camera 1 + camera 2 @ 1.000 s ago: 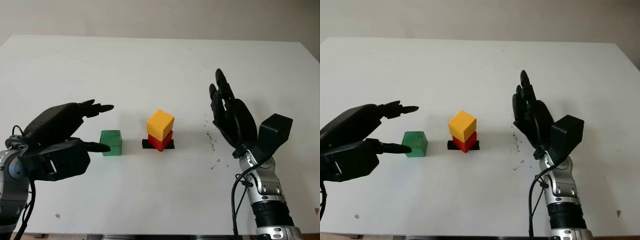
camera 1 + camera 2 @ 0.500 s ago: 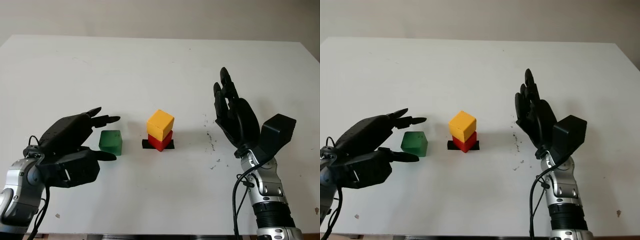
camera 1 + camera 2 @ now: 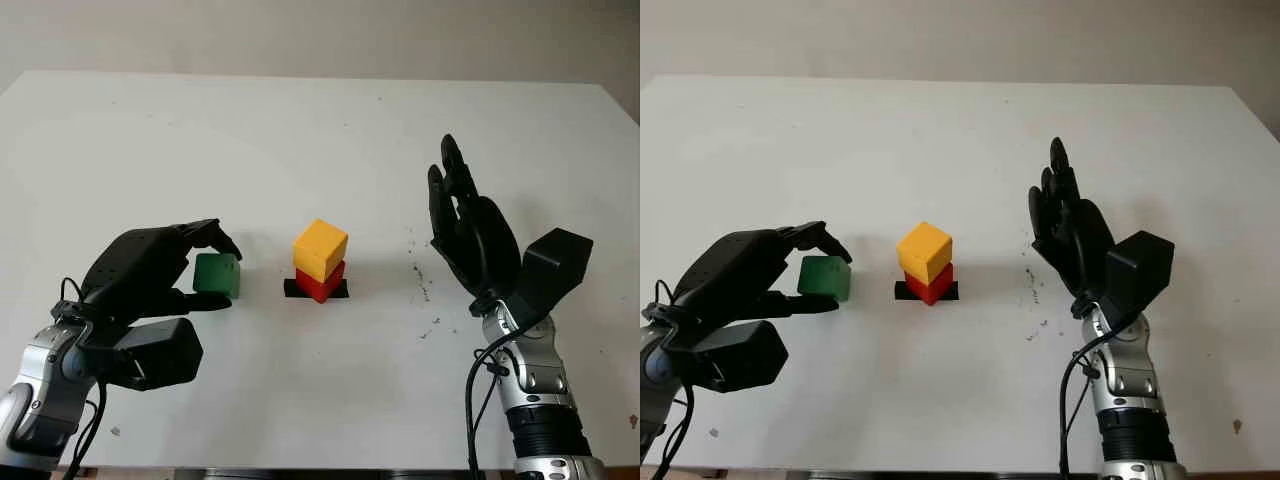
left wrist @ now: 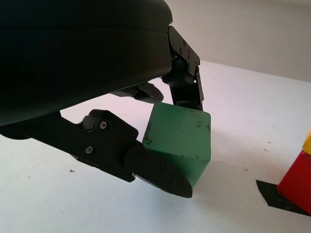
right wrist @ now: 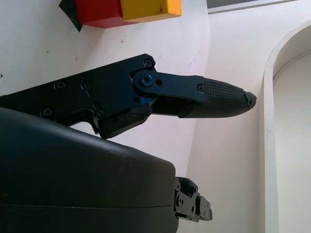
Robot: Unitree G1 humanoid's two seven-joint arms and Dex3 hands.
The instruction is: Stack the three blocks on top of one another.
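A yellow block (image 3: 321, 248) sits turned on a red block (image 3: 322, 281), which stands on a black mark (image 3: 316, 290) at the table's middle. To their left is the green block (image 3: 217, 275), and my left hand (image 3: 205, 272) is shut on it, thumb in front and fingers behind. The left wrist view shows the green block (image 4: 179, 140) pinched between the fingers (image 4: 184, 80) and the thumb, slightly tilted. My right hand (image 3: 462, 223) is open, raised to the right of the stack, palm toward it.
The white table (image 3: 300, 130) reaches far back and to both sides. Small dark specks (image 3: 422, 285) dot the surface between the stack and my right hand. The table's front edge (image 3: 300, 468) runs close below both arms.
My left hand has closed its fingers and thumb onto the green block, which has shifted and tilted slightly. The right hand has stayed nearly still.
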